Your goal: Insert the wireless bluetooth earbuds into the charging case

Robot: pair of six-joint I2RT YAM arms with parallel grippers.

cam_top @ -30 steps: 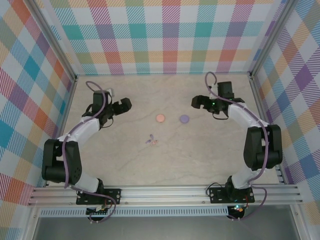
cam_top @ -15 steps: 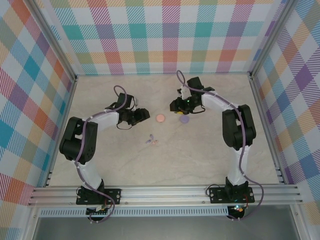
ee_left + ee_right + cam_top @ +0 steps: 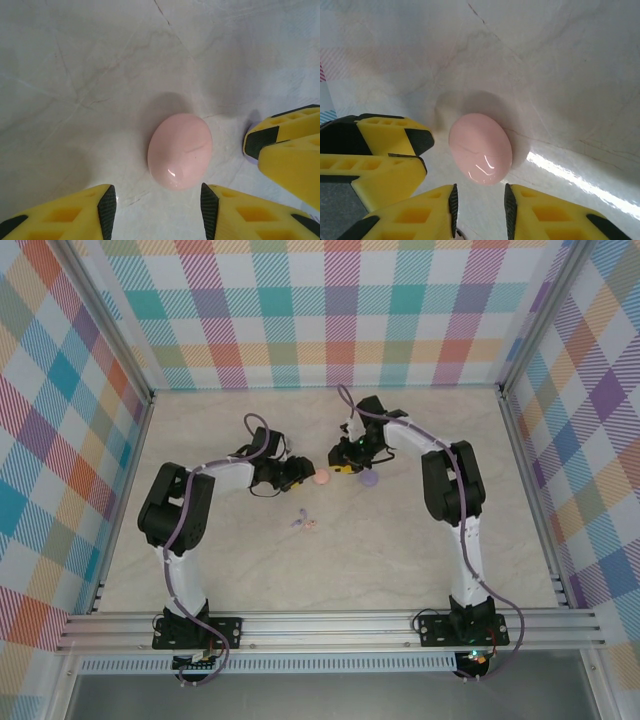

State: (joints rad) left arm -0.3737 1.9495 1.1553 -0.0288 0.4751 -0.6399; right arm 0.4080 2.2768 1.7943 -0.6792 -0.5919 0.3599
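Observation:
The pink charging case (image 3: pixel 321 477), a glossy closed oval, lies on the marble table with both grippers meeting at it. My left gripper (image 3: pixel 300 476) comes in from the left. Its jaws stand apart just short of the case (image 3: pixel 180 150), with nothing between them (image 3: pixel 157 207). My right gripper (image 3: pixel 343 462) comes in from the right, its jaws narrower and also bare (image 3: pixel 480 205), the case (image 3: pixel 481 148) just past the fingertips. The wireless bluetooth earbuds, a lilac (image 3: pixel 298 521) pair and a pink (image 3: pixel 311 524) pair, lie together on the table nearer the arms, untouched.
A lilac round case (image 3: pixel 370 479) lies right of the pink one, beside the right gripper. The two grippers' yellow fingers (image 3: pixel 285 150) (image 3: pixel 385 145) stand on either side of the pink case. Plaid walls enclose the table (image 3: pixel 420 560) on three sides.
Both arms have swung inward from the table's sides to the pink case. Both sets of jaws have narrowed from wide open.

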